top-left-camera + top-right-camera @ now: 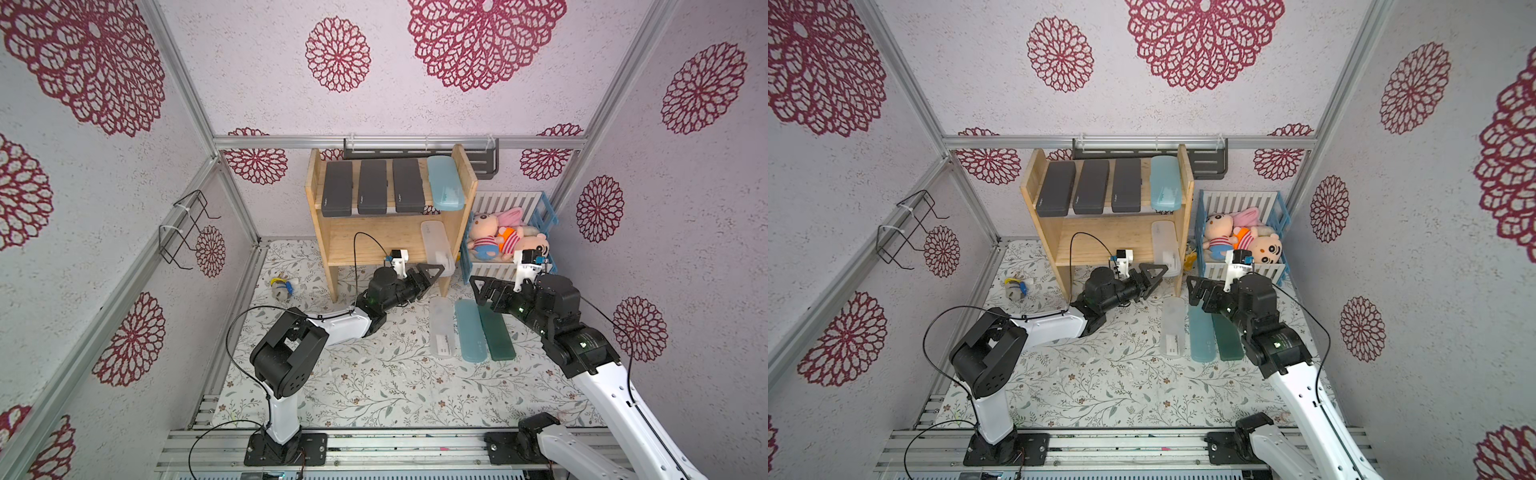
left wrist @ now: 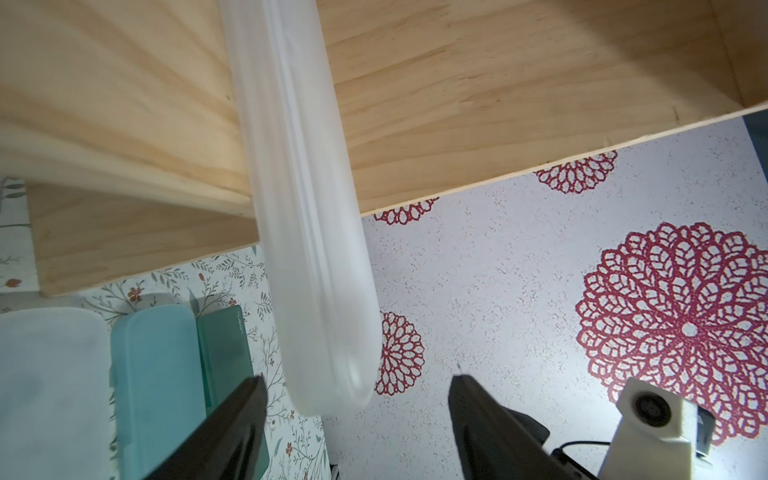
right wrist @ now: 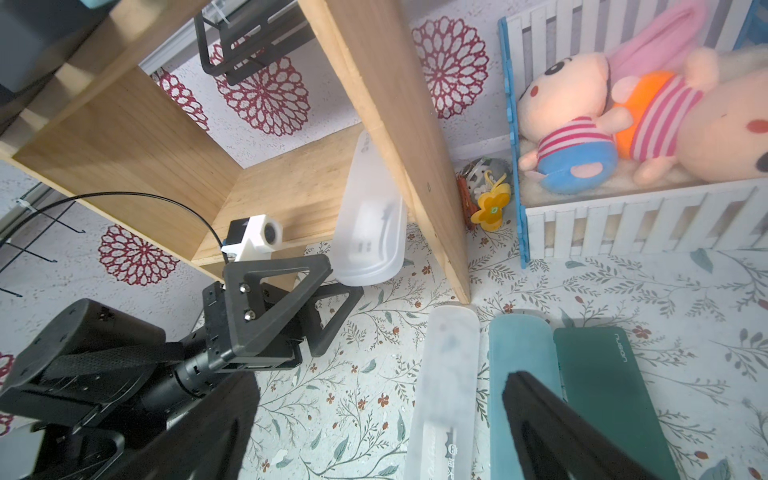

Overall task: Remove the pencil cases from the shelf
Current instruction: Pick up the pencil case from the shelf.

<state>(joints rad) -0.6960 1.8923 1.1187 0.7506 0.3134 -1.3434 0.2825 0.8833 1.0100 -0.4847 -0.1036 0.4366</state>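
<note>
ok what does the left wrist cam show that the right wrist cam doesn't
Only the left wrist view: close up, the left gripper, jaws open and clear either side of the overhanging frosted case.
Only the right wrist view: plush dolls in their crate, a yellow flower toy, the dark wall rack.
Both: the wooden shelf, that case, and on the mat a second frosted case, a light blue case and a green case.

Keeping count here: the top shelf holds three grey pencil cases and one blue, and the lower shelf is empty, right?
No: the lower shelf holds one frosted clear case, as both top views show. The rest is right.
</note>
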